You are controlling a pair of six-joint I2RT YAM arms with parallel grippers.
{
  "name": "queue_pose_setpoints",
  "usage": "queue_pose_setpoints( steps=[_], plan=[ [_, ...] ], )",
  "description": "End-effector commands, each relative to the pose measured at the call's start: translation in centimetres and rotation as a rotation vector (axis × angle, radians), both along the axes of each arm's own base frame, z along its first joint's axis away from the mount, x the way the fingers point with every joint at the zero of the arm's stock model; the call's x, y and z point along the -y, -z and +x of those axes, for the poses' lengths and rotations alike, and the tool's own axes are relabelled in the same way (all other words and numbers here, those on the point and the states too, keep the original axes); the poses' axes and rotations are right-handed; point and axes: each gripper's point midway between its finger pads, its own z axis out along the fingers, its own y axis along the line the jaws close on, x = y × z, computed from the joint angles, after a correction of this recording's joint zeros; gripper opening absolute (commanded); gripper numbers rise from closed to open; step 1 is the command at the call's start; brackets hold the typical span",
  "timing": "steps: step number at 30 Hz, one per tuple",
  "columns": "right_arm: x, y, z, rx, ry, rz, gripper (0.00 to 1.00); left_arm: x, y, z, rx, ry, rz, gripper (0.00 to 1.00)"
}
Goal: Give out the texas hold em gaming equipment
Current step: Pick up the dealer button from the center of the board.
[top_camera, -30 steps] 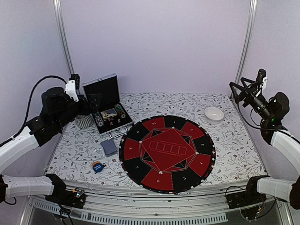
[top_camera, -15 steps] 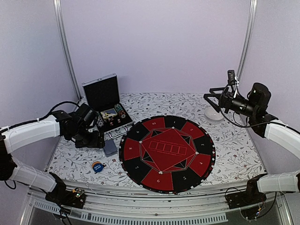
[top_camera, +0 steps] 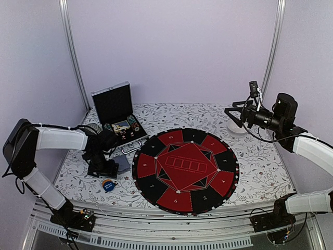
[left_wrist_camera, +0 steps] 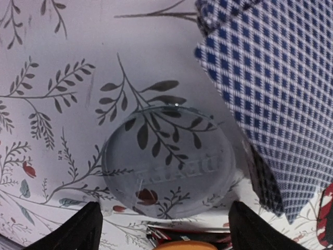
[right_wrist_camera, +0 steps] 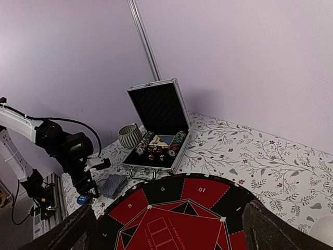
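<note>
Flowery cloth [top_camera: 260, 156] lies under everything. Left claw [top_camera: 105, 167] is down low and open wide, holding nothing, right by the blue-checked cloth [left_wrist_camera: 270, 78] and a clear round disc [left_wrist_camera: 169, 161]. Right claw [top_camera: 233, 111] is up in the air, open too. Chips [right_wrist_camera: 177, 139] sit in the black case [right_wrist_camera: 156, 104].

The white-and-black left robot arm [top_camera: 58, 139] is made of long white tubes and chunky black joints. A thin black cable [top_camera: 62, 126] runs along it. The white-and-black right robot arm [top_camera: 314, 149] looks alike, with a looping black wire [top_camera: 260, 136].
</note>
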Motion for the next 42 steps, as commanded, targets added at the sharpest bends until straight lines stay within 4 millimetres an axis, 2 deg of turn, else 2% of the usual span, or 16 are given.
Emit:
queue_pose_setpoints(
  steps=[1,5,13,17,22,25,29,33,35,38,40,42],
  plan=[
    [0.1,0.5,0.0,0.0,0.019,-0.027,0.99,0.2,0.5,1.6,0.027,-0.006,-0.06,0.85],
    [0.2,0.9,0.1,-0.011,0.024,-0.033,0.99,0.1,0.9,2.3,0.03,-0.014,-0.089,0.84],
    [0.1,1.3,0.3,-0.022,0.024,-0.037,0.99,-0.1,2.3,2.3,-0.004,0.004,-0.085,0.8],
    [0.0,1.4,0.4,-0.033,0.022,-0.034,0.99,0.2,2.2,2.4,-0.001,0.012,-0.106,0.7],
    [0.0,1.4,0.5,-0.037,0.024,-0.033,0.99,-0.4,2.0,2.1,0.002,0.007,-0.103,0.51],
    [0.0,1.3,0.5,-0.037,0.022,-0.031,0.99,-1.0,1.5,2.0,0.011,-0.002,-0.092,0.46],
    [0.0,0.9,0.5,-0.033,0.019,-0.025,0.99,-1.8,-0.7,2.9,0.071,-0.018,-0.055,0.44],
    [0.0,0.6,0.5,-0.045,0.022,-0.011,0.99,-3.0,-4.4,4.7,0.189,-0.067,0.0,0.43],
    [0.0,0.4,0.6,-0.055,0.023,-0.004,0.98,-2.8,-6.6,5.6,0.258,-0.068,-0.013,0.41],
    [0.0,0.4,1.2,-0.101,0.047,0.014,0.95,-0.8,-10.3,6.9,0.362,0.007,-0.064,0.34],
    [-0.7,1.1,2.0,-0.161,0.105,-0.005,0.92,1.9,-13.4,7.6,0.457,0.115,-0.095,0.33],
    [-2.8,2.5,2.5,-0.213,0.117,-0.068,0.91,5.8,-16.1,7.7,0.545,0.259,-0.152,0.33]
  ],
)
